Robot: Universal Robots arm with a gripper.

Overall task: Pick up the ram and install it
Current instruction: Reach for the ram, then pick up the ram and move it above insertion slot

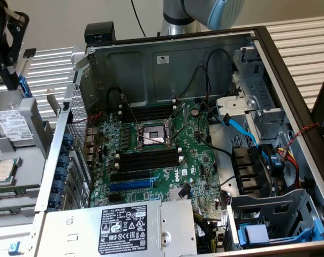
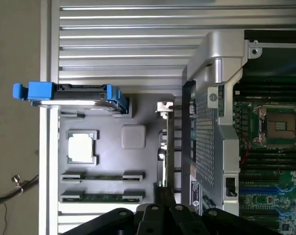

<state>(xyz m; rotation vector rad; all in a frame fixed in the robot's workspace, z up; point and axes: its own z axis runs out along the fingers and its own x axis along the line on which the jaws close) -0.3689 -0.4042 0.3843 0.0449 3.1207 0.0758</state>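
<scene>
Two ram sticks (image 2: 101, 176) (image 2: 101, 197), thin and green, lie side by side in grey holders on the parts tray (image 2: 148, 161) beside the open computer case. My gripper (image 2: 163, 192) hangs above the tray's edge nearest the case, fingers shut together with nothing between them. The sticks are a short way off to its side. In the exterior view the gripper (image 1: 9, 77) is high at the exterior view's left, over the tray. Black memory slots (image 1: 149, 158) with white clips flank the processor socket (image 1: 151, 136) on the motherboard.
On the tray also sit a processor (image 2: 82, 147), a grey square pad (image 2: 133, 136) and a hard drive in a blue caddy (image 2: 69, 94). The case's metal side wall (image 2: 206, 142) rises between tray and motherboard. Cables (image 1: 242, 131), a blue expansion slot (image 1: 129, 186) and the power supply (image 1: 124, 227) crowd the case.
</scene>
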